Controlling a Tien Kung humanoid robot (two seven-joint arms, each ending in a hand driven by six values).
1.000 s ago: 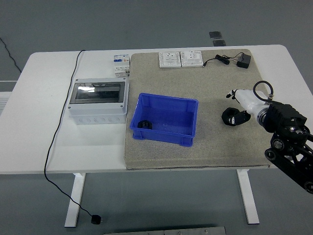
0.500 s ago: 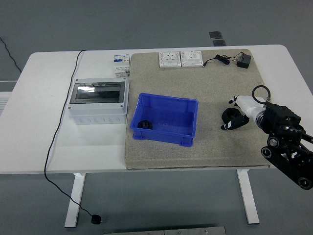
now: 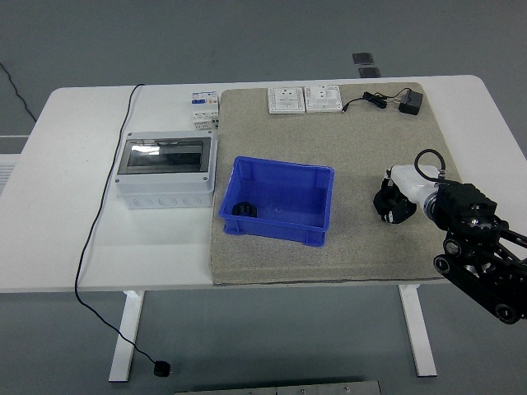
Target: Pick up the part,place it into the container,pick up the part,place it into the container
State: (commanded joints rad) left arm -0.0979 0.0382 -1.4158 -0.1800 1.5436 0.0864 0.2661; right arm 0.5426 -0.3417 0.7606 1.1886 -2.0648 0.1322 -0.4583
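Right hand (image 3: 401, 191) touching part (image 3: 390, 206) (grip unclear)

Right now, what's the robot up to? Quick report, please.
Right hand down on black part, grasp unconfirmed. One part already in blue container. Left hand unseen. Path to container unobstructed.

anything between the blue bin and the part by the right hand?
Nothing. Head view shows only bare mat between bin and part.
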